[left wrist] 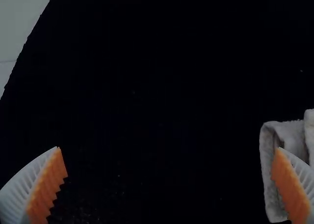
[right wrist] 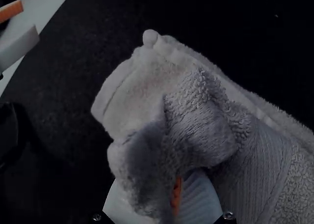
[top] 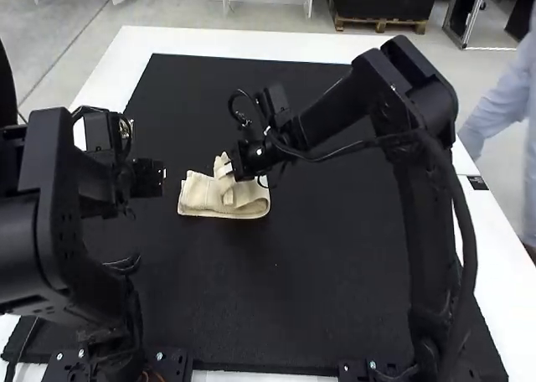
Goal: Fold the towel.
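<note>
Firstly, at the left side, the left gripper is above the black mat, and it is wide. In the left wrist view, its two white ribbed fingers stand well apart, with orange pads. One of these fingers is in front of the edge of the towel, but I cannot tell if it touches.

Next, near the middle, the cream towel lies on the mat as a narrow folded bundle, and one part of it is raised and bunched. Just to the right, the right gripper is narrow and holds this raised part. The right wrist view shows the bunched cloth pinched between its fingers, and a bit of orange pad can be seen beside the cloth.

Finally, far at the right, a small dark label is on the white table; its print is too small to read.
</note>
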Action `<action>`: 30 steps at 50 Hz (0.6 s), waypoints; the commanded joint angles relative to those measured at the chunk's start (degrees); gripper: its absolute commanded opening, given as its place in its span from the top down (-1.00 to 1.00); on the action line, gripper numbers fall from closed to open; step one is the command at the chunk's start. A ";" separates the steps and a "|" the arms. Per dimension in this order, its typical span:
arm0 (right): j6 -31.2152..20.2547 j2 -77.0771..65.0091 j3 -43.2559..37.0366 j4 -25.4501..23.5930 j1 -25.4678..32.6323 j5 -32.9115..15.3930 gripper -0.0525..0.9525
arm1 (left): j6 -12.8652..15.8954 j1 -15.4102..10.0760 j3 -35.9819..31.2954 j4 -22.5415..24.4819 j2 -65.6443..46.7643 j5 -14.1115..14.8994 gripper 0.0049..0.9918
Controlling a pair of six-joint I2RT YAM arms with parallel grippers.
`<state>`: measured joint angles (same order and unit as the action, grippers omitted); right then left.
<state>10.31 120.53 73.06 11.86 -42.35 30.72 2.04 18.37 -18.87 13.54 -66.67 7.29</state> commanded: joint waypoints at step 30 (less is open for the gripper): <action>2.00 4.36 7.10 0.54 -2.48 2.24 0.74 | -0.64 0.44 0.15 1.40 0.84 -0.43 -0.96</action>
<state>11.38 124.88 78.56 11.88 -43.99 31.38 2.04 18.37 -18.87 14.15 -66.67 7.27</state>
